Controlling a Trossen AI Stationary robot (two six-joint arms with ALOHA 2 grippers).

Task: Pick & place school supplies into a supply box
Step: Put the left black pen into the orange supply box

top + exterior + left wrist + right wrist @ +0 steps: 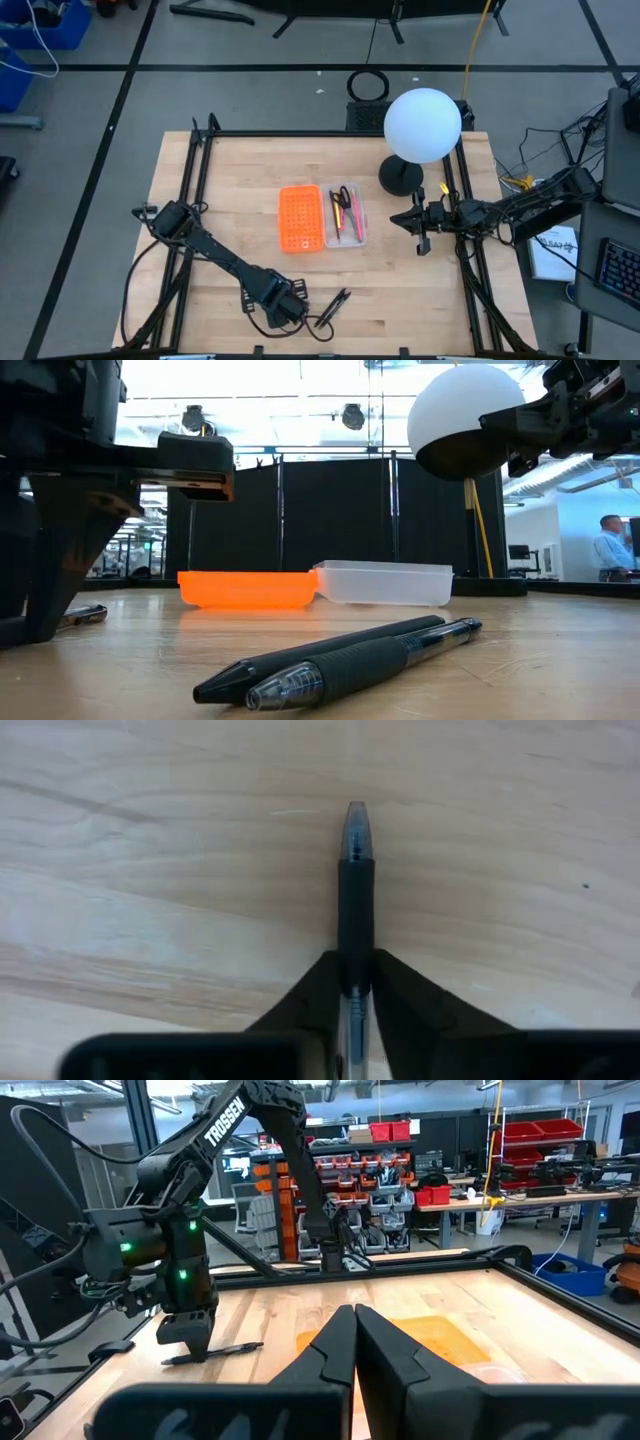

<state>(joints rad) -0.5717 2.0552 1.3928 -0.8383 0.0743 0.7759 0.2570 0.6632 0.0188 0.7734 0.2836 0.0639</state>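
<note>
The supply box lies open mid-table, its orange half (301, 218) joined to its clear half (345, 215). The clear half holds red and yellow pens and small scissors (343, 197). My left gripper (298, 312) is low at the table's near edge, shut on a black pen (356, 890) with a clear tip. Two more dark pens (336, 305) lie on the table just to its right and fill the foreground of the low view (340, 655). My right gripper (421, 238) is shut and empty, in the air right of the box. My left gripper pinches the black pen's barrel (355, 970) between its two fingers, behind the rubber grip. The fingers point down and lie across the pen. In the right wrist view the pen (225, 1349) sits level at the table top, sticking out on both sides of the fingers.
A white globe lamp (422, 125) on a black base (400, 176) stands at the far right, close to my right arm. A black frame rail (195, 200) runs along the table's sides. Bare wood lies between the box and the near edge.
</note>
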